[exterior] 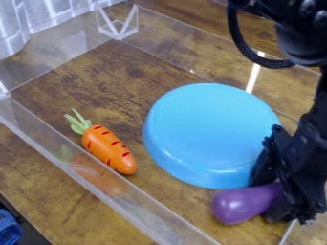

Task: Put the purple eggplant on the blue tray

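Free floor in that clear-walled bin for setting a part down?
Bare wood behind and right of the orange toy carrot, up to the round light-blue dish. Crowded: lower right, with purple eggplant and black gripper.

We see a scene of moderate brightness, with pale light at the upper left, where the white cloth [38, 21] looks brightest. On the blue tray [211, 134] the light is soft and quite even. The purple eggplant [246, 203] carries a small shine. The clear plastic wall [121, 196] shows whitish reflections over the bench [96, 81]. The black hand [274, 182] is dark, so its details are difficult for us. The picture is small and a little soft.
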Robot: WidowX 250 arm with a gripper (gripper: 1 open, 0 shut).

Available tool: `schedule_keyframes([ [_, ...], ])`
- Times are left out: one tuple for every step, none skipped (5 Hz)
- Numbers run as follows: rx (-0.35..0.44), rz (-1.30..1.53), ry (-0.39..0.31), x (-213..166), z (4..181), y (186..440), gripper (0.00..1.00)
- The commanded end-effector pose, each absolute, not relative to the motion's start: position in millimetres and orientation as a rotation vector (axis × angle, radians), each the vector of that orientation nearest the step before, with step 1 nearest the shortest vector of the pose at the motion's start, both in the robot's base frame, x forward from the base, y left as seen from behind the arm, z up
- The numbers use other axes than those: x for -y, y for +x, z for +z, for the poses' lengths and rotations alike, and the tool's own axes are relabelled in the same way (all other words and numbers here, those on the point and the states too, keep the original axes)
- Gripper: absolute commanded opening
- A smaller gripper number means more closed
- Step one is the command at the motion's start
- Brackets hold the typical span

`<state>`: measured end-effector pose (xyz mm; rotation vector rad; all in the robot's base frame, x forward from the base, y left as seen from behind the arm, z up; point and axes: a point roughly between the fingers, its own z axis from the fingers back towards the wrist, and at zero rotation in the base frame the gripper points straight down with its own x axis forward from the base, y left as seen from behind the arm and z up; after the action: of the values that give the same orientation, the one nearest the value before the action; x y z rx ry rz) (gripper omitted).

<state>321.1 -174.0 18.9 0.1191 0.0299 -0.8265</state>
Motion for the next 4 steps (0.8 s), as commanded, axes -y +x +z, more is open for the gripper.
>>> schedule_keyframes([
  [-0.006,-0.851,0.122,179.1,22.5,321.8,0.00],
  [-0.007,-0.863,0.130,178.5,21.8,323.0,0.00],
  [-0.008,-0.875,0.139,178.0,21.4,324.2,0.00],
  [-0.009,-0.888,0.149,177.3,21.3,325.6,0.00],
])
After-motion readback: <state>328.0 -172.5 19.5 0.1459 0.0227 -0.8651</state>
